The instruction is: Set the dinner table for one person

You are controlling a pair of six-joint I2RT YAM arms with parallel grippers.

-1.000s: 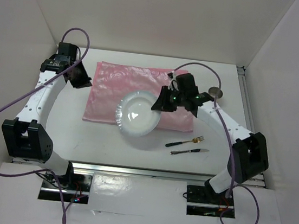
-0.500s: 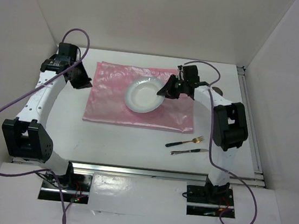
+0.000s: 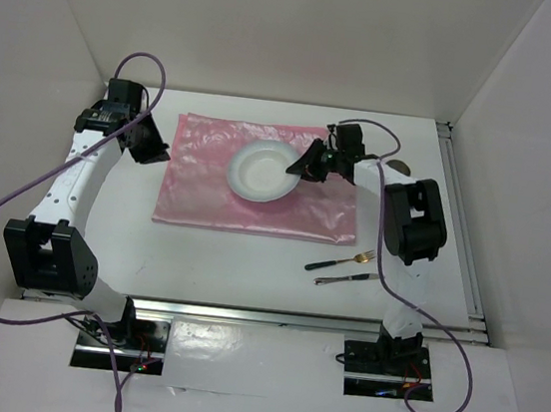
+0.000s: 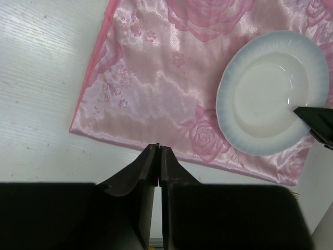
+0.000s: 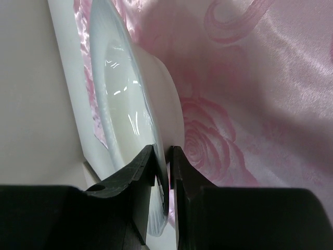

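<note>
A white plate (image 3: 256,169) with a ribbed rim sits low over the pink rose-patterned cloth (image 3: 206,198) on the white dinner table (image 3: 199,257). My right gripper (image 3: 301,167) is shut on its right rim. In the right wrist view the plate (image 5: 122,94) runs edge-on between the right gripper's (image 5: 163,152) fingers. I cannot tell whether the plate touches the cloth (image 5: 255,104). My left gripper (image 3: 159,153) hovers at the cloth's left edge. In the left wrist view the left gripper (image 4: 158,148) is shut on nothing, with the plate (image 4: 270,94) ahead to the right.
A gold-headed fork (image 3: 341,262) and a knife (image 3: 347,278) lie on the table to the near right of the cloth. A small grey round object (image 3: 399,167) shows behind the right arm. Metal rails line the table's near and right edges.
The right arm has carried the plate from the cloth's near edge back to its middle far part and brought it down. The left arm has not moved.
</note>
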